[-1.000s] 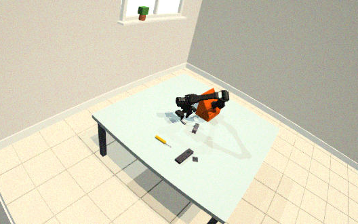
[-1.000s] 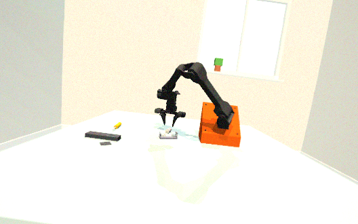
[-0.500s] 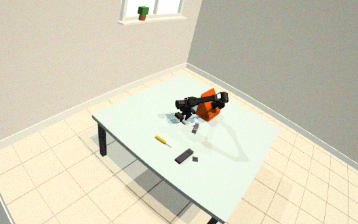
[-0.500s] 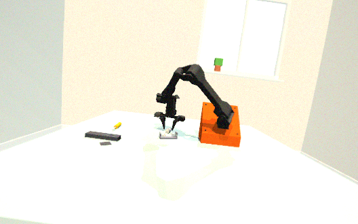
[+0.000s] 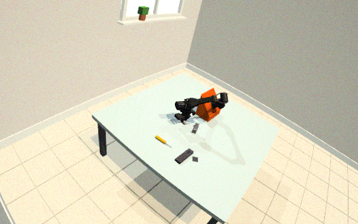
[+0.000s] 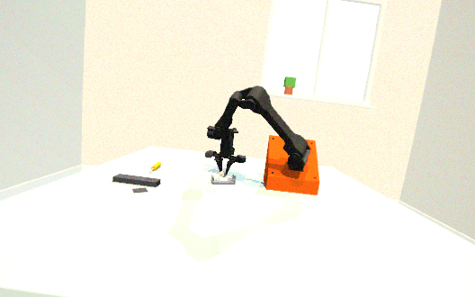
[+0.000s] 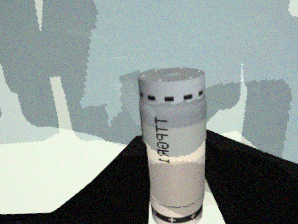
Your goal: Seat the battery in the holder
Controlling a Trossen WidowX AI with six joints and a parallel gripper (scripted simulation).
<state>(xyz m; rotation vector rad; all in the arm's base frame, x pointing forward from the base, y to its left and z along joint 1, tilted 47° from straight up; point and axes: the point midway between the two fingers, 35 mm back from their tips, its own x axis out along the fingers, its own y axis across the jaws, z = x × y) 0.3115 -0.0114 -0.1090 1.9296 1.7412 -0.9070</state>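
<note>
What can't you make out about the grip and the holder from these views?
- Finger contact: in the wrist view, the battery covers the inner edges of the fingers.
- Holder's spring and lip: too small in top and exterior.

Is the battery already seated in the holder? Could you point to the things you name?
No, in the top view the holder (image 5: 195, 128) lies apart from the gripper (image 5: 184, 121) (image 7: 174, 165), which has the battery (image 7: 175, 130).
</note>
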